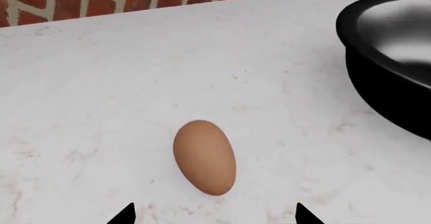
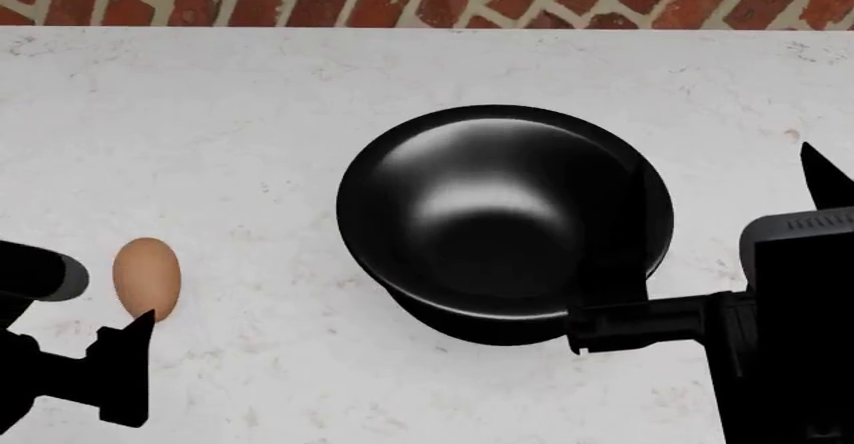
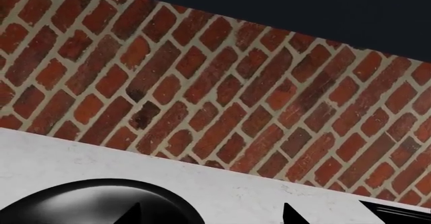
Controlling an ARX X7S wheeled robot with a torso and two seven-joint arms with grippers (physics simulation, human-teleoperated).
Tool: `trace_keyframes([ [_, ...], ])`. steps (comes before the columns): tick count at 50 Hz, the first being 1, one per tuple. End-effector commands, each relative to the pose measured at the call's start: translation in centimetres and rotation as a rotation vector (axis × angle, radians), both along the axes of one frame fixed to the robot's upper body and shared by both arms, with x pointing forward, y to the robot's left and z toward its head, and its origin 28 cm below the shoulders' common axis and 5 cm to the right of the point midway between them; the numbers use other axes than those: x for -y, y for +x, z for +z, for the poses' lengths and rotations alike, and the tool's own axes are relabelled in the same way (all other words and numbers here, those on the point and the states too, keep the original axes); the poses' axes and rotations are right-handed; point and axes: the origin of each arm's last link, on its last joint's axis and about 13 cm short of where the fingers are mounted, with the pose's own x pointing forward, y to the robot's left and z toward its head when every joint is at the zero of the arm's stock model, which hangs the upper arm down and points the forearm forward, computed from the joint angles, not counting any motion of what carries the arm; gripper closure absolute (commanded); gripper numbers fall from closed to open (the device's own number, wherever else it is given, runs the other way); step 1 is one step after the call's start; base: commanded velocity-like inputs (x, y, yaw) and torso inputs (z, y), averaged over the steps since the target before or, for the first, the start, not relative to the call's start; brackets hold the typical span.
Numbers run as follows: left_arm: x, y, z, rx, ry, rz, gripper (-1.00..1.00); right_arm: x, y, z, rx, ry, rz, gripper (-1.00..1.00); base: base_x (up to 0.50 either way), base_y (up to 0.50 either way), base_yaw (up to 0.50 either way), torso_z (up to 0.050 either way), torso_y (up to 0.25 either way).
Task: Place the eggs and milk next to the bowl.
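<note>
The black bowl [image 2: 505, 219] stood upright on the white marbled counter [image 2: 240, 104], and I use it here as the landmark. One brown egg [image 2: 146, 276] lay on its side on the counter, well apart from the bowl, on the side of the robot's left arm; the bare counter showed between the two. In the left wrist view the same egg [image 1: 205, 156] lay just ahead of the left hand [image 1: 215, 215], between the lines of its two dark fingertips [image 1: 125, 215] and not touching either of them. These tips stood wide apart, much wider than the egg, and they held nothing. In the head view one finger of the left hand [image 2: 127, 359] ended just beside the egg's near end; whether it touched the egg I could not tell. The right hand [image 3: 212, 215] was on the other side of the bowl, raised and looking over the bowl's rim [image 3: 94, 201] toward the red brick wall [image 3: 222, 98] behind the counter. Its two tips were also apart, with nothing between them. Part of the right arm [image 2: 667, 324] crossed in front of the bowl's near edge. Only this one egg was visible, and the milk carton appeared in no view.
</note>
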Motion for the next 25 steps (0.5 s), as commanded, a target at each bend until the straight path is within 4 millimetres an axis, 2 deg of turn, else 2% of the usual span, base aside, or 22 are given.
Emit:
trace_keyframes([
  [1, 0.5, 1.3, -1.1, -0.043, 0.003, 0.007, -1.00, 0.0, 0.0, -0.2, 0.000, 0.004, 0.000, -1.00, 0.00, 0.00, 0.00, 0.000, 0.000],
  [25, 1.1, 4.5, -2.9, -0.057, 0.033, 0.061, -1.00, 0.0, 0.0, -0.4, -0.006, 0.005, 0.001, -1.00, 0.00, 0.00, 0.00, 0.000, 0.000],
])
